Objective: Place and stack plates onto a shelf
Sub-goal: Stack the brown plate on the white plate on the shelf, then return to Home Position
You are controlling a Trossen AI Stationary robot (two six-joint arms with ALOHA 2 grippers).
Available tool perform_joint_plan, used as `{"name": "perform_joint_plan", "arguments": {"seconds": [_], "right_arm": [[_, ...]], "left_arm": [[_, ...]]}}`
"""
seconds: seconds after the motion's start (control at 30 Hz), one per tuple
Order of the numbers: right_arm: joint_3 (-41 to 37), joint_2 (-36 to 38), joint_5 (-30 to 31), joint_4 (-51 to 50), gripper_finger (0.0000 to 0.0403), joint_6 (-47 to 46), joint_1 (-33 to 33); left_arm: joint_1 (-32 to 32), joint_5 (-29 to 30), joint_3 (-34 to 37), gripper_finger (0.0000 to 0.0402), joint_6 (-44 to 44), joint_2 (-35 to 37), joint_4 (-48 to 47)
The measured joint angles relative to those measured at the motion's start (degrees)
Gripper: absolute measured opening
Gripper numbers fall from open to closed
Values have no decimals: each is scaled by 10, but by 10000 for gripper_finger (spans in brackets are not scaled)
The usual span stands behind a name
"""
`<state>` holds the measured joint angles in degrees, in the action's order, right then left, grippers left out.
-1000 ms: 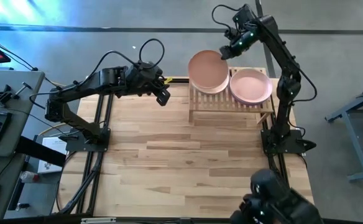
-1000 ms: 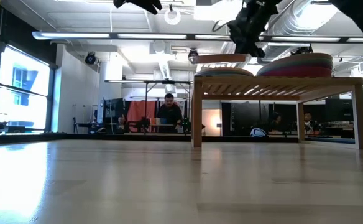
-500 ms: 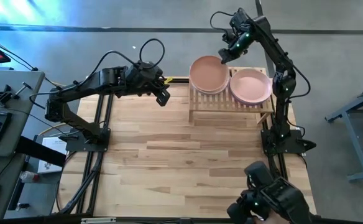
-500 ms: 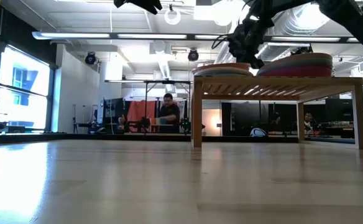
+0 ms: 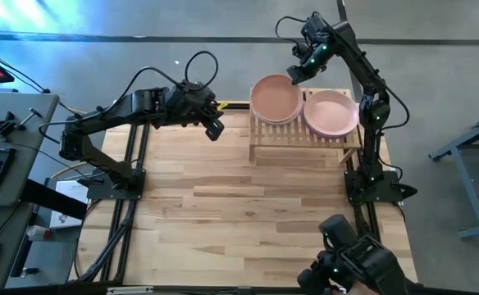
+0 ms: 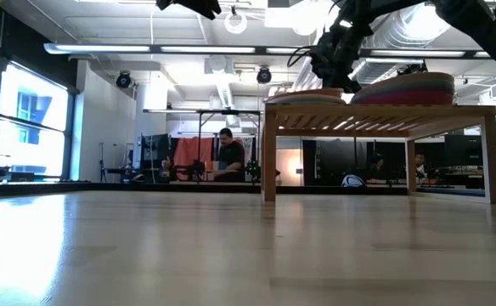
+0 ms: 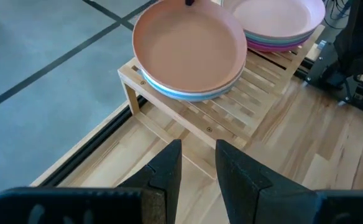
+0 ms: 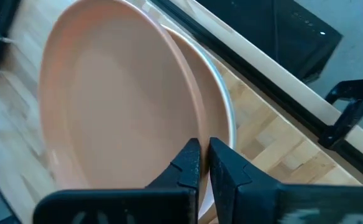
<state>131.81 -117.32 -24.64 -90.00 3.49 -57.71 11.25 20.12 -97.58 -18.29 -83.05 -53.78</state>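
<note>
at the lower middle of the right wrist view, the right gripper (image 8: 199, 163) has its two fingers nearly together on the rim of the peach plate (image 8: 107, 106), pinching only the thin edge. the plate spreads away from the fingers toward the upper left of that frame, lying on the paler plates below it. so the thing lies straight ahead of the fingertips, and any letting go means backing off along the line of the fingers, away from the plate's centre; that is a judgement.

in the high view the same gripper (image 5: 295, 74) sits at the upper right of centre, at the far right edge of the peach plate (image 5: 275, 97), which tops the left stack on the shelf (image 5: 260, 139). a pink plate (image 5: 331, 111) tops the second stack just beside it. a round plate has no long axis, so only the rim side matters.

the left gripper (image 5: 215, 129) hovers left of the shelf, holding nothing, fingers slightly apart, and is the farther of the two from the plate.
</note>
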Motion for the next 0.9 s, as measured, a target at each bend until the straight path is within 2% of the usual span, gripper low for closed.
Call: {"name": "perform_joint_plan", "arguments": {"seconds": [0.17,0.4,0.67,0.77,0.9], "right_arm": [[0,0,27,0,58,0,9],[0,0,27,0,114,-11,12],[31,6,-7,5,124,-38,5],[30,25,-31,5,124,-45,9],[30,56,-18,4,124,-4,27]], "left_arm": [[0,0,0,86,0,0,-16],[0,0,0,85,0,0,-27],[0,-1,0,85,0,9,-29],[0,-12,0,85,-8,38,-45],[-5,-18,14,85,-19,90,-60]]}}
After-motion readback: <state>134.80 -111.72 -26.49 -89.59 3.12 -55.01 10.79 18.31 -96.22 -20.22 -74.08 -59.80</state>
